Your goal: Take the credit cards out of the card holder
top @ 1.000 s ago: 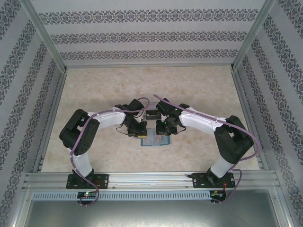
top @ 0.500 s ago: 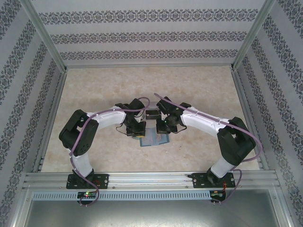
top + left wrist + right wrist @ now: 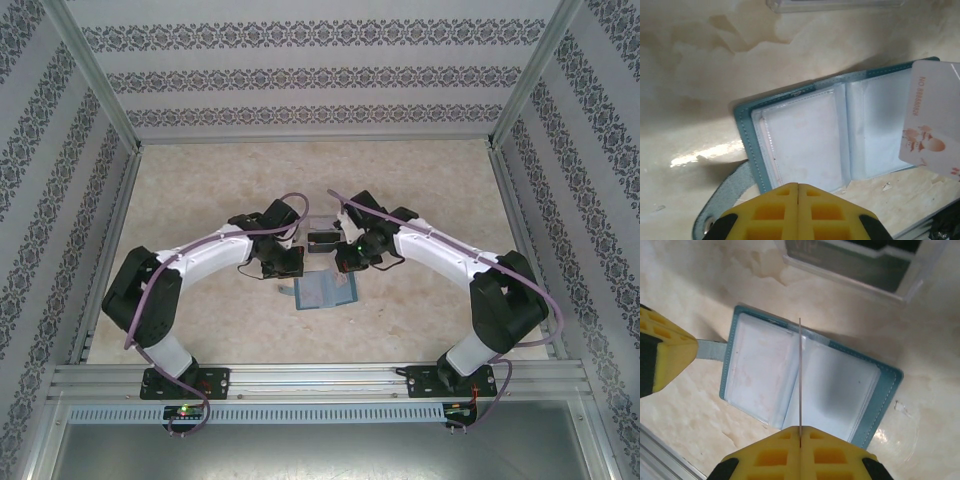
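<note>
On the desk [image 3: 200, 200] the holder [image 3: 325, 292] lies open mid-scene, just near of the clear box [image 3: 850, 282]. My right jaws clench one card [image 3: 932, 125] above it (out, not yet set down); left jaws shut, empty. The left sleeve still shows a card.
</note>
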